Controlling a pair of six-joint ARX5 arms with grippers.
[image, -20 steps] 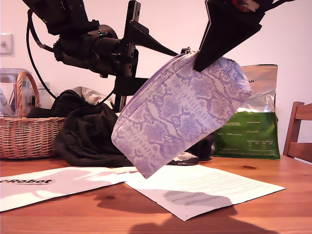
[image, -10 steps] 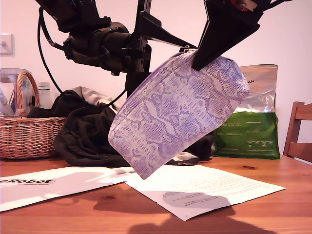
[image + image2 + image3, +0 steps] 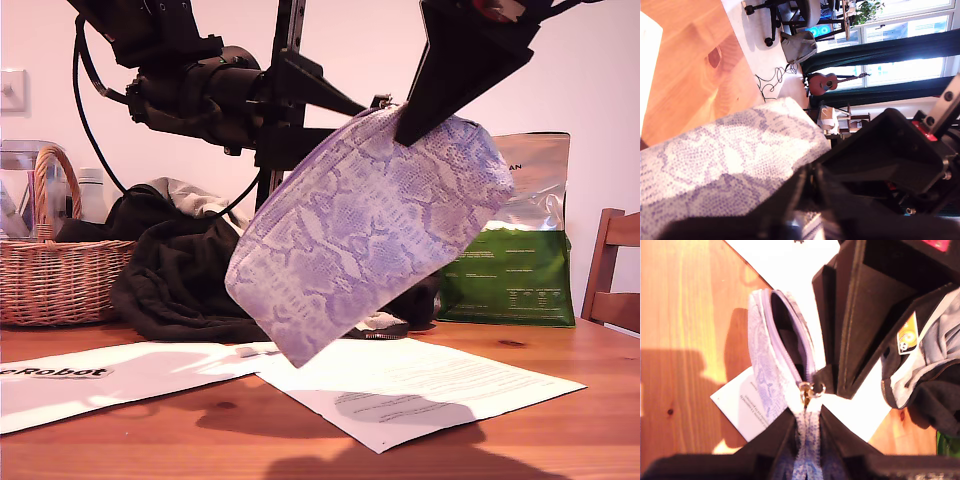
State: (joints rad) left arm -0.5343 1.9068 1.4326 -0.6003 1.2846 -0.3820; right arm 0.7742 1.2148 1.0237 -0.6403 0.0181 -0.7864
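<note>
So in the exterior view the snakeskin pouch [image 3: 370,235] hangs tilted in the air, clear of the table [image 3: 560,440] and just above the papers [image 3: 420,385]. My second gripper [image 3: 403,133] comes down from the exterior view's upper right and is clamped on the pouch's top edge. My first gripper [image 3: 357,113] reaches in from the exterior view's left, tip right at that same edge. A pile of dark clothes [image 3: 180,270] and a green bag [image 3: 510,270] sit behind. The first wrist view is mostly pouch fabric and blurry black fingers. The jaws look close together, but honestly I can't tell whether they've got anything. In the second wrist view, my second gripper's fingers pinch the zipped seam, the zip pull [image 3: 807,390] sits just past them, and beyond it the pouch mouth [image 3: 785,335] gapes. I'd call this working the zip mid-air. The next move needs a sure pinch on that pull and a draw straight along the teeth while the other grip stays firm.
</note>
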